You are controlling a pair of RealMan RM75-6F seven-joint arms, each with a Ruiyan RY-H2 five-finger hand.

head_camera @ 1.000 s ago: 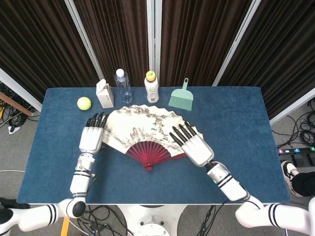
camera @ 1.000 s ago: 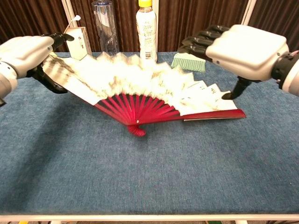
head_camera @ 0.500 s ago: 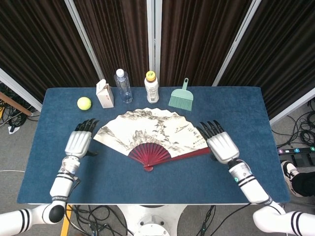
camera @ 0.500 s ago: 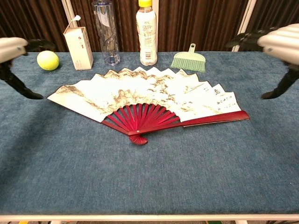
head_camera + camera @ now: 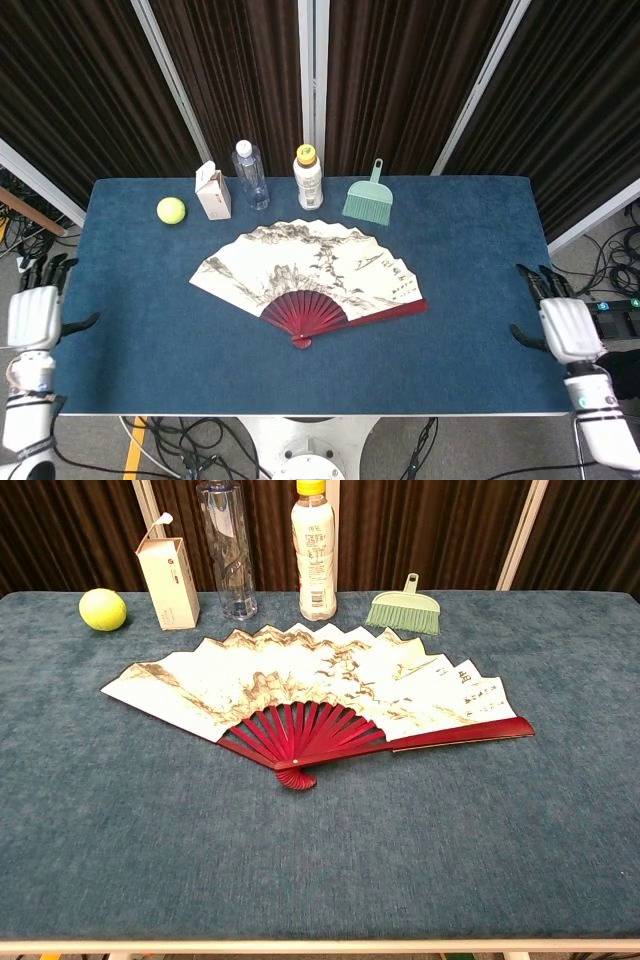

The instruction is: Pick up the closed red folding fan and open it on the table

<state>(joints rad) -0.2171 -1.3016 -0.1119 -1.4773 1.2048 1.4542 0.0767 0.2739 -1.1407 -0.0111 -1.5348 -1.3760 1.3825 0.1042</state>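
Note:
The red folding fan [image 5: 305, 278] [image 5: 310, 695] lies spread wide on the blue table [image 5: 480, 250], its cream painted leaf fanned toward the back and its red ribs meeting at a pivot near the front. Nothing touches it. My left hand [image 5: 33, 315] hangs off the table's left edge, fingers apart and holding nothing. Off the right edge, my right hand [image 5: 563, 325] is likewise open and holds nothing. The chest view shows neither hand.
Along the back of the table stand a yellow-green ball [image 5: 171, 210] [image 5: 103, 609], a small carton [image 5: 213, 190] [image 5: 168, 569], a clear bottle [image 5: 250, 175] [image 5: 224, 548], a white bottle with a yellow cap [image 5: 308, 178] [image 5: 315, 548] and a green hand brush [image 5: 368, 196] [image 5: 405, 608].
Both hands have drawn back from the fan's two ends, outward past the table's left and right edges. The fan stays spread where it was let go.

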